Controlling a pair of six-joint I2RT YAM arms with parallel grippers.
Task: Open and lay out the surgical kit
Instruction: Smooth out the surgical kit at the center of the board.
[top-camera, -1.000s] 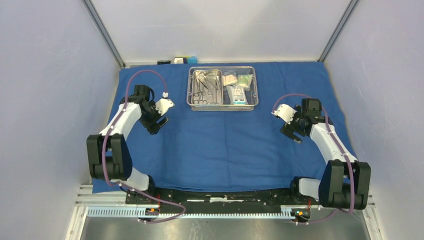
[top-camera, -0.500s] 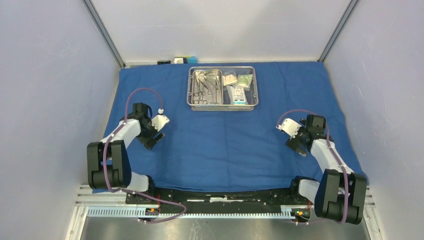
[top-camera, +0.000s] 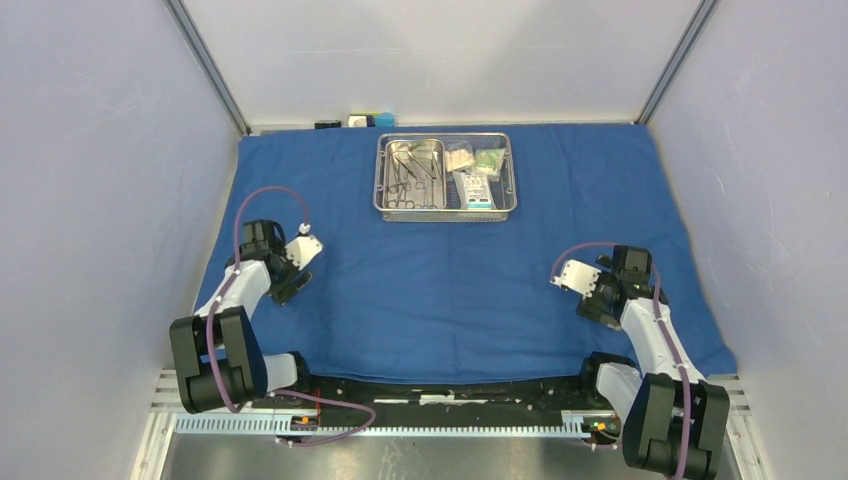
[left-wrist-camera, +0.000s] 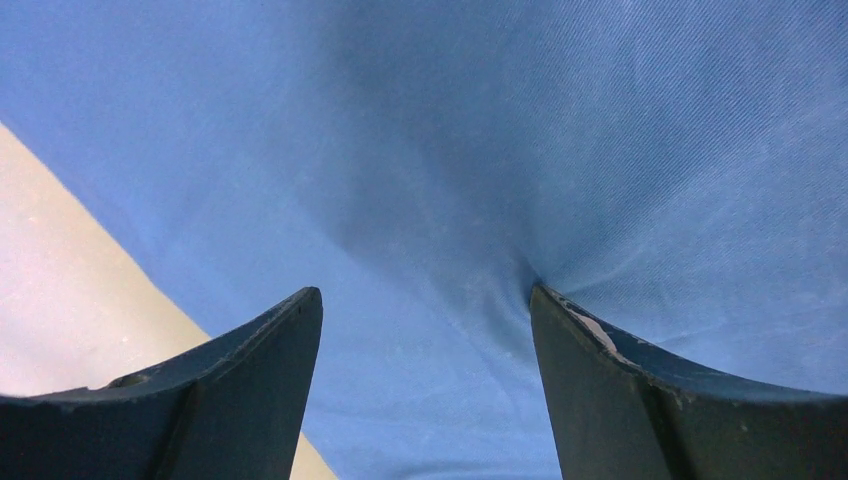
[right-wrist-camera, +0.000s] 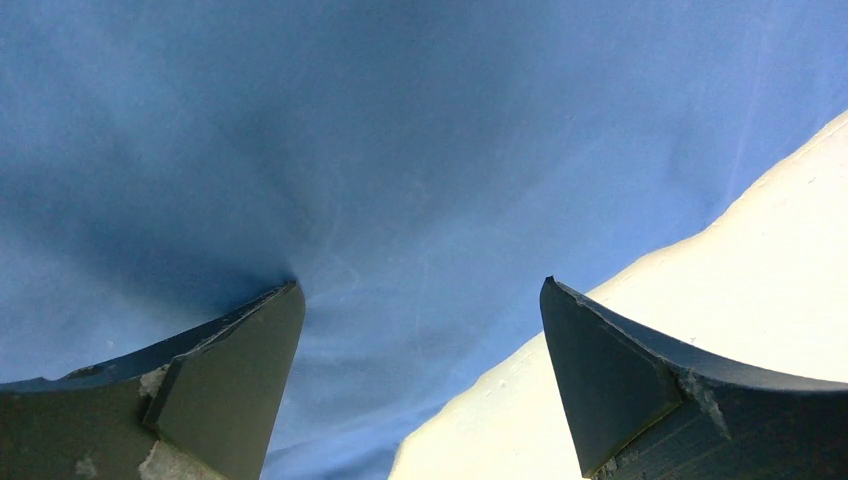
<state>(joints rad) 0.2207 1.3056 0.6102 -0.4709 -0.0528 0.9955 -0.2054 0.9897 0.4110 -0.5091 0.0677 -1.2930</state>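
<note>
Tray (top-camera: 447, 215) of steel mesh sits in the upper centre of the top view, on the blue cloth (top-camera: 450, 290). Its left half holds an inner pan (top-camera: 415, 143) with slim metal instruments (top-camera: 405, 185); its right half holds 3 clear packets (top-camera: 476, 190). The cloth lies spread flat over the pale worktop (right-wrist-camera: 760, 260), with pale walls (top-camera: 90, 200) on 3 sides. Left tool (left-wrist-camera: 425, 295) is low over the cloth at lower left, near its edge, jaws wide apart, gripping nothing, 1 fingertip (left-wrist-camera: 545, 300) at a small crease. Right tool (right-wrist-camera: 420, 285) is at lower right by the cloth's edge, jaws wide, empty.
</note>
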